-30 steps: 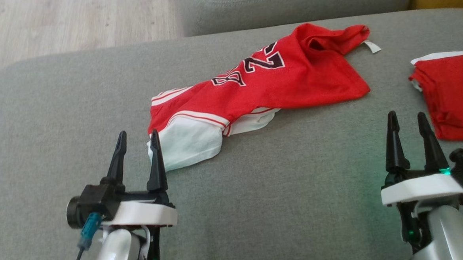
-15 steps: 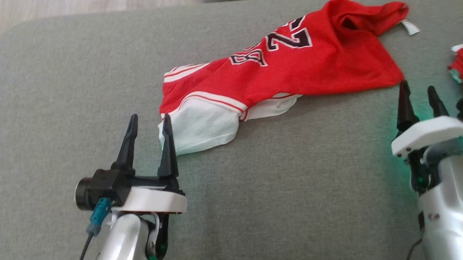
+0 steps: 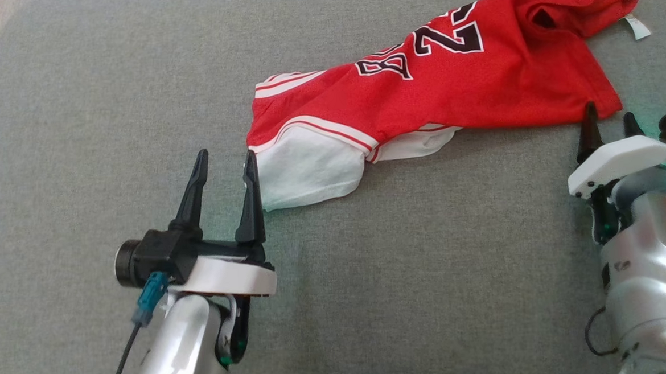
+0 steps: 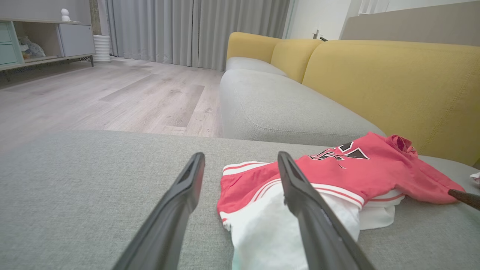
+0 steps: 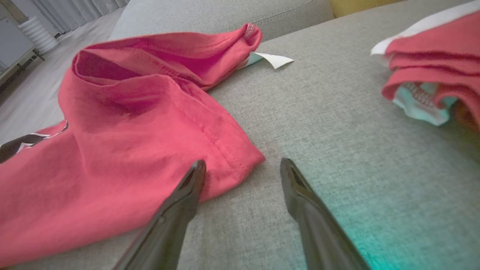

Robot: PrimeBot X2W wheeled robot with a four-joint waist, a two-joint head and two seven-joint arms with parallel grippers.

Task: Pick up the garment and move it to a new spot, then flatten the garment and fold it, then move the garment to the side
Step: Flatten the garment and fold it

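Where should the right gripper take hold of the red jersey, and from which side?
I'd grip the red jersey by its near right hem corner, coming from the robot's side, low along the cushion. That corner lies flat, juts out as a point, and sits ahead of the open fingers of the right gripper.

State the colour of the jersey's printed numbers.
Black numbers with white outline; head view shows them best.

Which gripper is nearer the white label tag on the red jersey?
Right. The right gripper is by the jersey corner on the same end as the tag; the left gripper is at the opposite, white-sleeved end.
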